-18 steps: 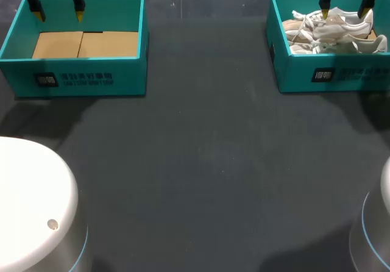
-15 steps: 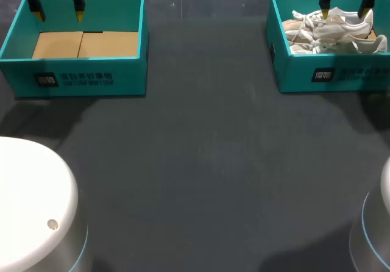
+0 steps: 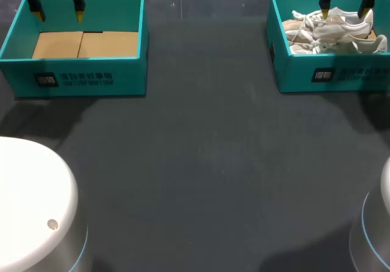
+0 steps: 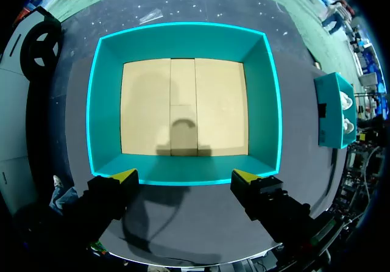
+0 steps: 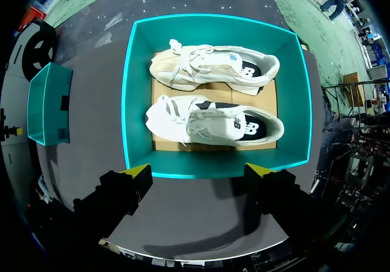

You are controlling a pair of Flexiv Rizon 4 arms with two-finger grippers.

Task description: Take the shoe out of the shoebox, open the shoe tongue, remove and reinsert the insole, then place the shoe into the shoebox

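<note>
Task not begun: shoes (image 5: 213,122) are left untouched in the right shoebox (image 5: 127,101). The left gripper (image 4: 184,175) and right gripper (image 5: 200,173) are held open, nothing gripped. All steps remain.

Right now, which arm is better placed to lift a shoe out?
Right. The right gripper hangs open above the white sneakers in their shoebox; the left gripper hangs above the empty box.

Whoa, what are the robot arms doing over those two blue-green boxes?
Nothing is being held yet. The right gripper hangs open above the right shoebox, where a white shoe and a cream-toned shoe lie side by side. The left gripper hangs open above the left shoebox, which shows a brown cardboard floor. Taking a shoe out comes first, and that has not happened yet.
</note>
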